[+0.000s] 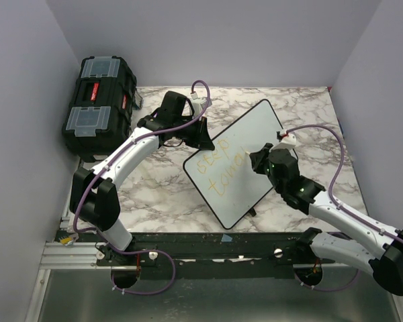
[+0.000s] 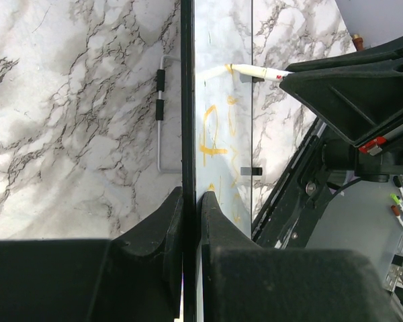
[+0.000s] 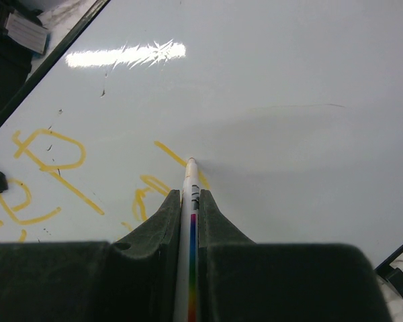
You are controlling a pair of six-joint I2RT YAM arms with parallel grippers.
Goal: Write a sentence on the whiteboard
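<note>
While left gripper (image 2: pixel 191 196) clamps whiteboard (image 2: pixel 220 74) edge, right gripper (image 3: pixel 190 194) pinches marker (image 3: pixel 191 176) touching the sentence (image 3: pixel 50 151).

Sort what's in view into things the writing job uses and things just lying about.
In use: the whiteboard, clamped at its edge by the left pincer; the yellow sentence; the marker, gripped by the right pincer, tip on the board.
Lying about: the black toolbox, back left; a few loose pens, off to the side.

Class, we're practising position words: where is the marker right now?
In the right wrist view, the marker is bottom centre, clamped in the right gripper, its tip on the whiteboard partway along a yellow stroke.
</note>
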